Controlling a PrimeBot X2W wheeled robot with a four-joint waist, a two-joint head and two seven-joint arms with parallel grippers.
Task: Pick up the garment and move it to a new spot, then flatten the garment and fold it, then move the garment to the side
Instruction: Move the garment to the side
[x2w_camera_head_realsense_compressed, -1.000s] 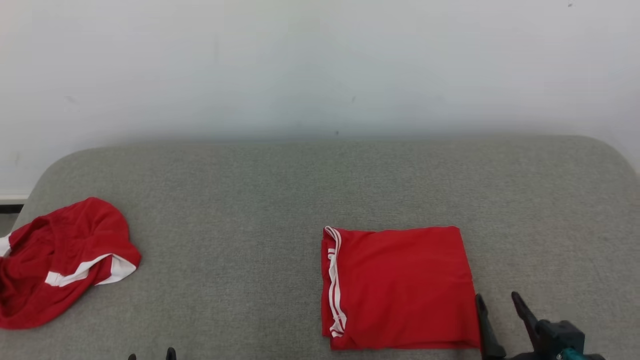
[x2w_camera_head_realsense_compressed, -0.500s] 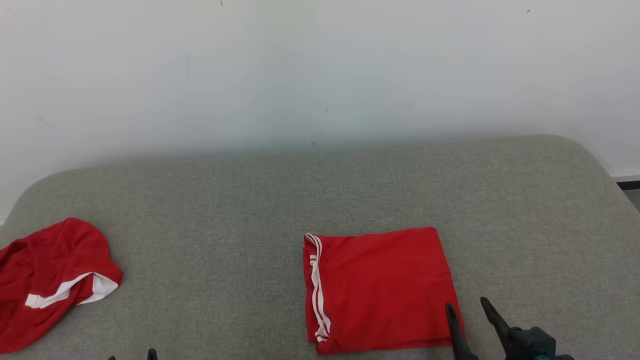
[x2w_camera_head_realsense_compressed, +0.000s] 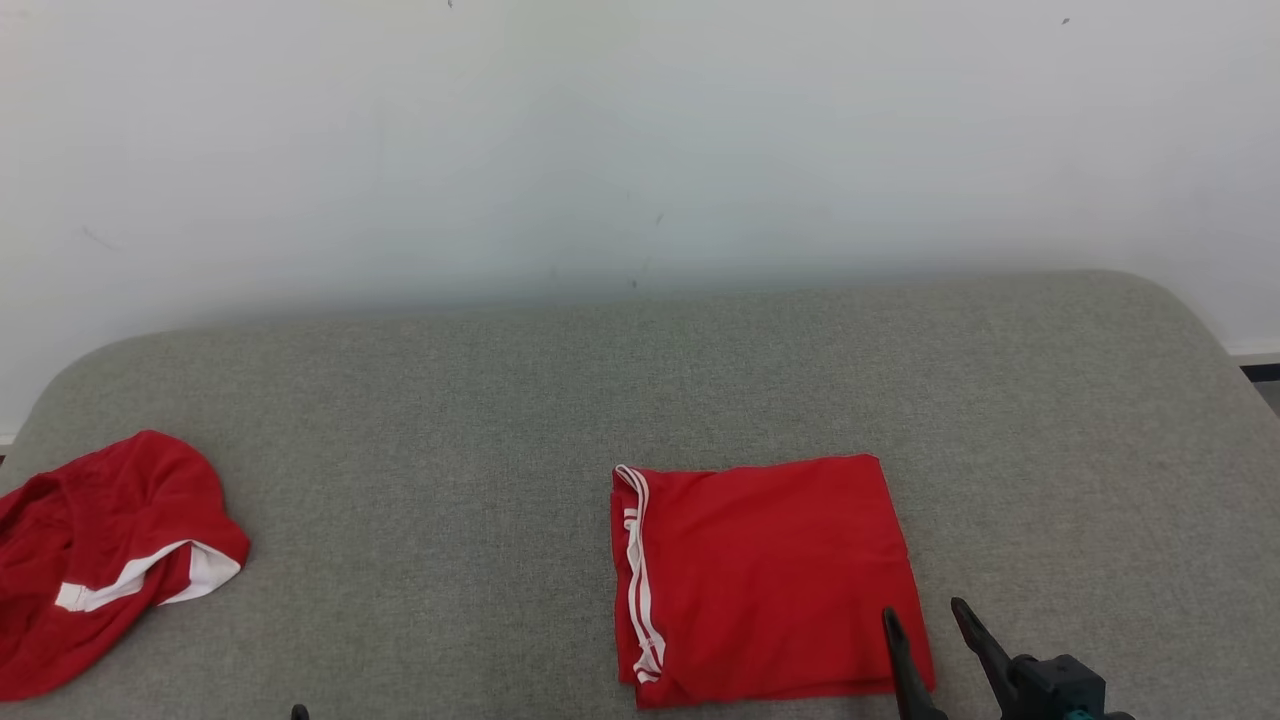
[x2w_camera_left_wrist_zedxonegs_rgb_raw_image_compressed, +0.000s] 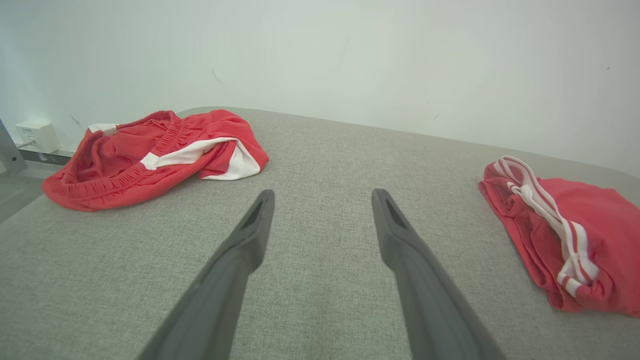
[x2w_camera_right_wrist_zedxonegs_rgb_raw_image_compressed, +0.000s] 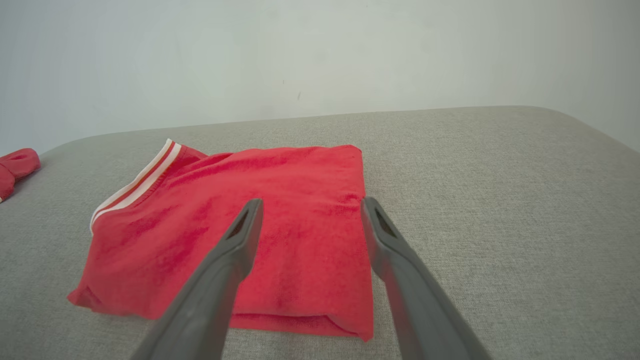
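Folded red garment (x2w_camera_head_realsense_compressed: 765, 580) — flat, white-striped | your right gripper (x2w_camera_head_realsense_compressed: 922, 608), left gripper (x2w_camera_left_wrist_zedxonegs_rgb_raw_image_compressed: 322, 192) both agape, empty | crumpled red shorts (x2w_camera_head_realsense_compressed: 100, 560) well apart, grey woven pad (x2w_camera_head_realsense_compressed: 450, 400).

Crumpled red shorts (x2w_camera_head_realsense_compressed: 100, 560), well left of the folded red garment (x2w_camera_head_realsense_compressed: 760, 580), run off the head view's edge. The right gripper (x2w_camera_head_realsense_compressed: 922, 610) hides a bit of that garment's near edge. The left gripper (x2w_camera_head_realsense_compressed: 299, 712) is cut down to one fingertip!

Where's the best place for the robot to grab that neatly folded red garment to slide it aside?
Probably the near right corner of the folded garment, coming from the robot's right: its layers stack there, and the open right gripper hovers over it.
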